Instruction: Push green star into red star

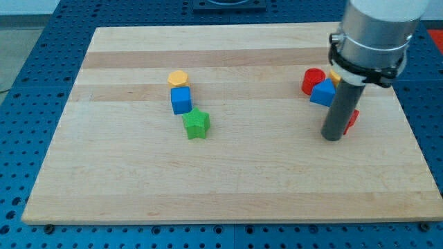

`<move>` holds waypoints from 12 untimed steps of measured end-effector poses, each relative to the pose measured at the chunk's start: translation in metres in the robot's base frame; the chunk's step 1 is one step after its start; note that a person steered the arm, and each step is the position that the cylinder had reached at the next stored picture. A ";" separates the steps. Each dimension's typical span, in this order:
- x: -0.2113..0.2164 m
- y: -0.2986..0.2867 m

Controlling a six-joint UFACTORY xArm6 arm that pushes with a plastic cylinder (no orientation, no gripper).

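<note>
Green star (196, 124): small, rigid, light-looking block at about 9 o'clock from board centre, just below the blue cube (181, 99) and touching or nearly touching its lower corner. I judge it will slide easily but spin if struck off-centre — the points make poor contact faces.

Where to push: I have no grasp to offer; I would set my tip in the notch on the star's 9 o'clock side and drive toward 3 o'clock.

Red star (352, 119): mostly hidden behind my rod, only a red sliver at its 3 o'clock edge, so the shape is a guess from the task.

My tip (333, 137): the end effector is a plain rod, nothing to spread or close; it rests beside the red star, well apart from the green one.

Neighbours: yellow hexagon (178, 77) above the blue cube; red cylinder (313, 81), another blue block (323, 93) and a yellow block (335, 76) at the rod's 11 o'clock.

Tabletop (228, 187): smooth pale wood, low friction I expect, with open board between the two stars.

Room: blue perforated bench (28, 83) all round.
</note>
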State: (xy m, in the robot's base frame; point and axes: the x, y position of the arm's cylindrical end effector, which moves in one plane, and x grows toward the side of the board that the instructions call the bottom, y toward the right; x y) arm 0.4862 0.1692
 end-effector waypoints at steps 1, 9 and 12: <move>-0.010 0.002; -0.016 -0.142; -0.014 -0.126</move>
State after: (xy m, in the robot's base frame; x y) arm 0.4723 0.0431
